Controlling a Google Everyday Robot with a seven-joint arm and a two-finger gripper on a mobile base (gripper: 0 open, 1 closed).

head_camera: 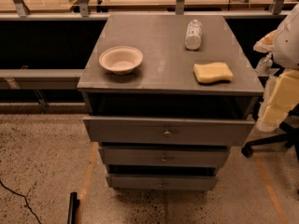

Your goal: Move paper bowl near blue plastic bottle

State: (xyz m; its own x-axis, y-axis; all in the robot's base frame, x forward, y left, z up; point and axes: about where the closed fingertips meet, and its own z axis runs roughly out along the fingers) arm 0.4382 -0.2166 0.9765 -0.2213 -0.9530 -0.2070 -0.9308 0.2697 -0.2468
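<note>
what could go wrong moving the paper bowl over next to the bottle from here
The gripper is in view at the right edge. The paper bowl sits close to the front-left edge of the cabinet top, so a clumsy grasp could push it off. The blue plastic bottle lies on its side, so a bump from the bowl may roll it. The yellow sponge narrows the space in front of the bottle.

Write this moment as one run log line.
paper bowl: front-left, upright | blue plastic bottle: back-right, lying | yellow sponge: front-right | gripper: right edge, open

White rounded arm shell (288, 36), cream-yellow boxy segments (280, 94), pale jaws at right edge
</note>
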